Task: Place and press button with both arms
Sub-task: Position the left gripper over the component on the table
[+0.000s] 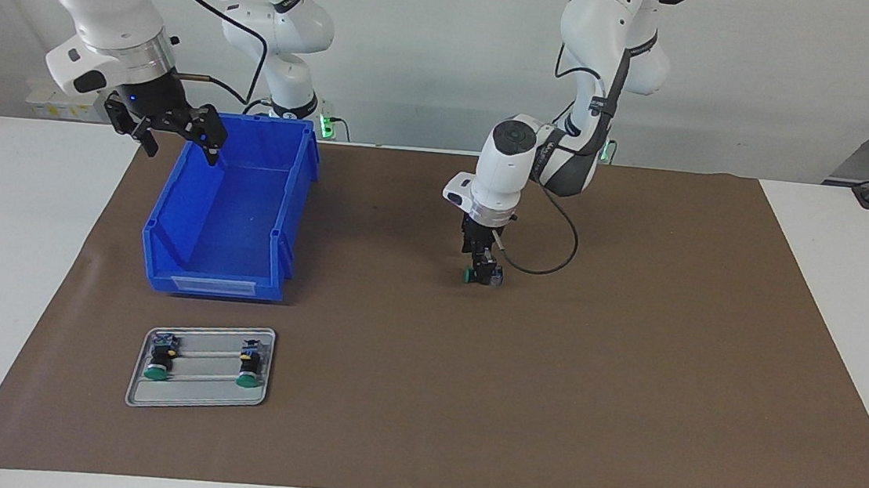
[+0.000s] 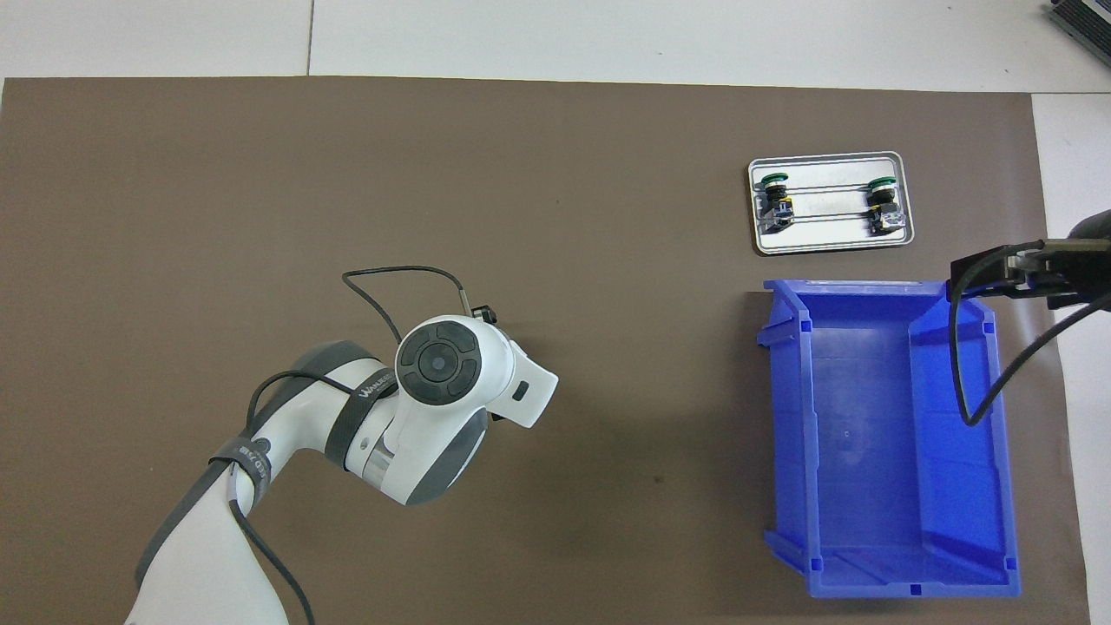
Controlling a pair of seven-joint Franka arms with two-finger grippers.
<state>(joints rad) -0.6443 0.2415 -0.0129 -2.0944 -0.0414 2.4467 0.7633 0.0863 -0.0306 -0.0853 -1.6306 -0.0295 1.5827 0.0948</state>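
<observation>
1. Facing view shows the left gripper [image 1: 484, 273] pointing straight down at the middle of the brown mat [image 1: 629, 355], its fingertips at the mat's surface.
2. Its jaws are closed on the button [image 1: 473, 274], which lies on its side between them; the green cap sticks out toward the right arm's end of the table. Whether the button touches the mat cannot be told.
3. From overhead, the left arm's white wrist [image 2: 451, 373] covers this gripper and the button, so neither can be seen there.
4. The right gripper [image 1: 180, 139] hangs in the air over the rim of the blue bin [image 1: 221, 257], at the end farthest from the robots. Its jaws stand wide apart and hold nothing. In the overhead view only its black fingers [image 2: 998, 269] show at the picture's edge, above the bin [image 2: 877, 434].
5. The bin sits on the mat toward the right arm's end of the table, with nothing visible inside it.
6. A grey metal tray [image 1: 197, 396] lies on the mat, farther from the robots than the bin and just beside it.
7. Two more buttons rest on their sides in the tray, one [image 1: 158, 359] near each end, the other [image 1: 249, 365] apart from it, green caps pointing away from the robots.
8. A black cable [image 1: 551, 262] loops from the left wrist out over the mat.
</observation>
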